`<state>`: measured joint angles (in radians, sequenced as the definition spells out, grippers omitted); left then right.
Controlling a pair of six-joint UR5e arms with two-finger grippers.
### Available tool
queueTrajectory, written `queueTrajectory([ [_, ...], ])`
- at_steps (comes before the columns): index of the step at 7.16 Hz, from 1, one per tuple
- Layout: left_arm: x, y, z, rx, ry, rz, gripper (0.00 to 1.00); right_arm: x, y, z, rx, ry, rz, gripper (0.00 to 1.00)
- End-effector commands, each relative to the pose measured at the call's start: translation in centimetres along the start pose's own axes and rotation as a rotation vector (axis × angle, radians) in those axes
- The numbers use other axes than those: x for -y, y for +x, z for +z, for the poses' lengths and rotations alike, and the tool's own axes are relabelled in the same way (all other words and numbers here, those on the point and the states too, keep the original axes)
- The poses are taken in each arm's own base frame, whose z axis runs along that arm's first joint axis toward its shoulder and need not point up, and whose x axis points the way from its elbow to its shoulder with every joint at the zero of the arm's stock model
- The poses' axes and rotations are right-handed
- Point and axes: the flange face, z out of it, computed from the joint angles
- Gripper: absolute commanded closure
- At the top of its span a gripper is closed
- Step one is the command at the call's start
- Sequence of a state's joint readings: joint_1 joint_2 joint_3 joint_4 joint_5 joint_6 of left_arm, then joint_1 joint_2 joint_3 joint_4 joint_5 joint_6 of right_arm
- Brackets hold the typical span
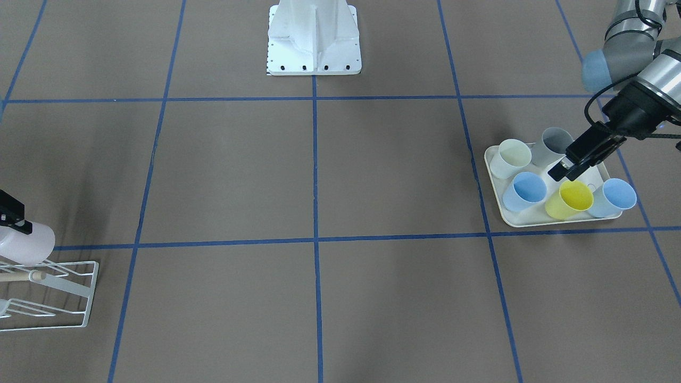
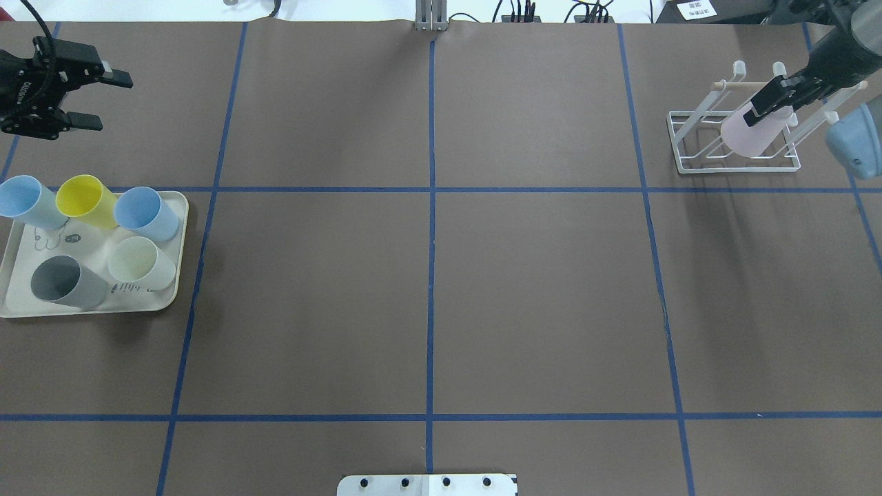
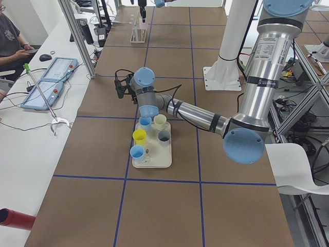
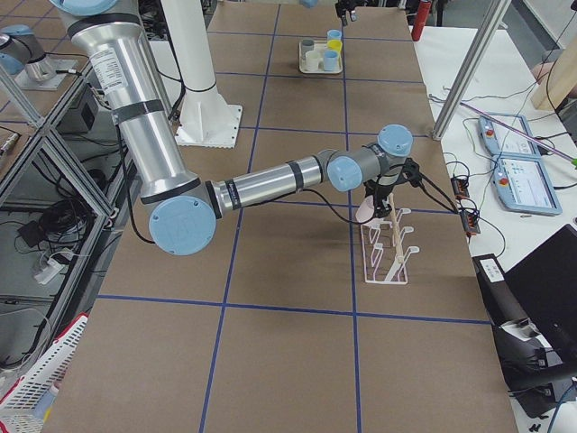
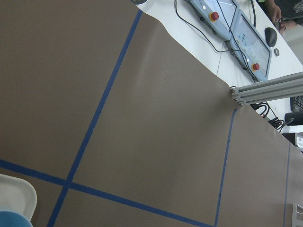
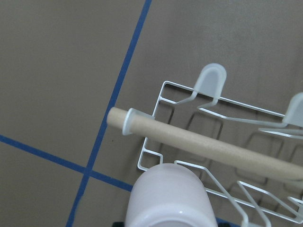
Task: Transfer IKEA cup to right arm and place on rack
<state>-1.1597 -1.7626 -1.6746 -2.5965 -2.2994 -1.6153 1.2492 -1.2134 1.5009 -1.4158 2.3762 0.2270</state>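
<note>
IKEA cup (image 2: 754, 134): pale pink, one item. It is held tilted over the rack (image 2: 689, 164), which stands near the table's far right corner. Whether it touches a prong I cannot tell.

Right gripper (image 2: 761, 107): clamped on the cup's wall.

Left gripper (image 2: 103, 100): jaws apart, holding nothing, up near the table's far left corner beside the tray (image 2: 14, 303).

Tray contents: five other cups, two blue, one yellow, one cream and one grey, all standing at the table's left edge.

Status: the hand-over looks complete, as only the right arm has the cup. Placing appears under way. Left to do: seat the cup on a prong, then release.
</note>
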Motion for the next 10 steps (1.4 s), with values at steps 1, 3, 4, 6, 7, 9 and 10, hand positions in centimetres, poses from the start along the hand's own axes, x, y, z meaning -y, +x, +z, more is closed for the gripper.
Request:
queueTrajectory([
  [1, 0.0, 0.1, 0.0, -0.001, 0.000, 0.001, 0.00, 0.3, -0.1, 0.3, 0.001, -0.004, -0.001, 0.17],
  [3, 0.0, 0.0, 0.0, -0.002, 0.000, 0.002, 0.00, 0.3, -0.1, 0.6, 0.001, -0.009, 0.001, 0.02],
  [4, 0.0, 0.0, 0.0, -0.002, 0.000, 0.002, 0.00, 0.3, -0.1, 0.6, 0.002, -0.009, 0.000, 0.01],
  [6, 0.0, -0.8, -0.2, 0.008, 0.002, 0.041, 0.00, 0.3, -0.7, -0.9, 0.013, 0.015, -0.011, 0.01],
  [7, -0.2, -4.0, -0.7, 0.050, -0.002, 0.130, 0.00, -0.4, -1.2, -2.1, 0.016, 0.036, -0.016, 0.01],
  [9, -0.2, -10.9, -3.1, 0.136, 0.003, 0.267, 0.00, -3.6, -1.9, -3.6, 0.014, 0.060, -0.031, 0.01],
  [10, -0.6, -13.9, -4.1, 0.174, -0.004, 0.320, 0.00, -5.0, -2.2, -4.1, 0.016, 0.065, -0.035, 0.01],
])
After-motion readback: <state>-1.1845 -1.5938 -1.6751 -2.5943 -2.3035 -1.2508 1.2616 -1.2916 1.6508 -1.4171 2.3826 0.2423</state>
